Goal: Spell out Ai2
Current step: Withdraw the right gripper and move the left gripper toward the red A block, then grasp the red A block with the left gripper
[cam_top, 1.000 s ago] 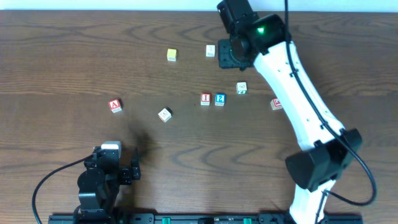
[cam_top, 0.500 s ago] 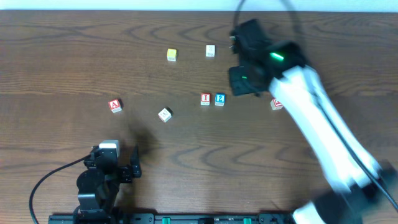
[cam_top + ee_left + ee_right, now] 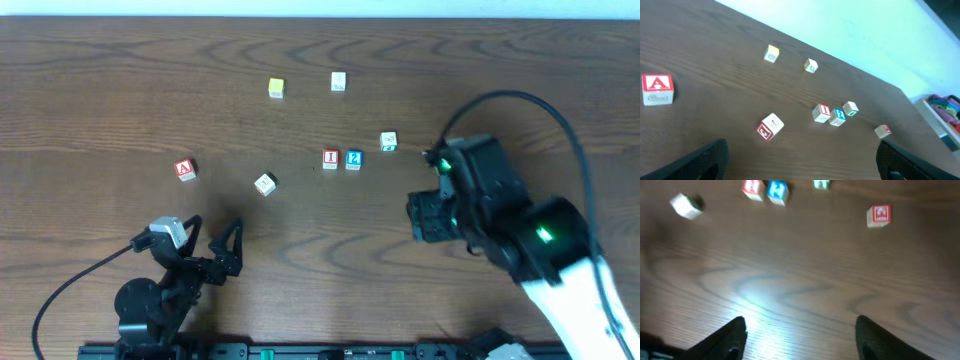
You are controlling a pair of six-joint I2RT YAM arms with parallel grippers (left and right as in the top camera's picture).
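Note:
The A cube (image 3: 184, 170) lies alone at the left, also in the left wrist view (image 3: 658, 89). The I cube (image 3: 330, 159) and the 2 cube (image 3: 353, 159) stand side by side, a small gap between them, at mid table; they also show in the left wrist view (image 3: 821, 113) (image 3: 838, 116) and the right wrist view (image 3: 753, 188) (image 3: 777, 191). My left gripper (image 3: 212, 246) (image 3: 800, 165) is open and empty near the front edge, below the A cube. My right gripper (image 3: 425, 218) (image 3: 800, 340) is open and empty, right of and nearer than the I–2 pair.
A cube with another red symbol (image 3: 879, 215) (image 3: 883, 131) lies right of the pair, hidden under my right arm overhead. A green-marked cube (image 3: 389, 142), a red-marked pale cube (image 3: 264, 183), a yellow cube (image 3: 276, 88) and a white cube (image 3: 339, 81) lie scattered.
My right arm has swung back from the far side of the table to the near right. My left gripper has tilted and shifted slightly. The cubes have not moved.

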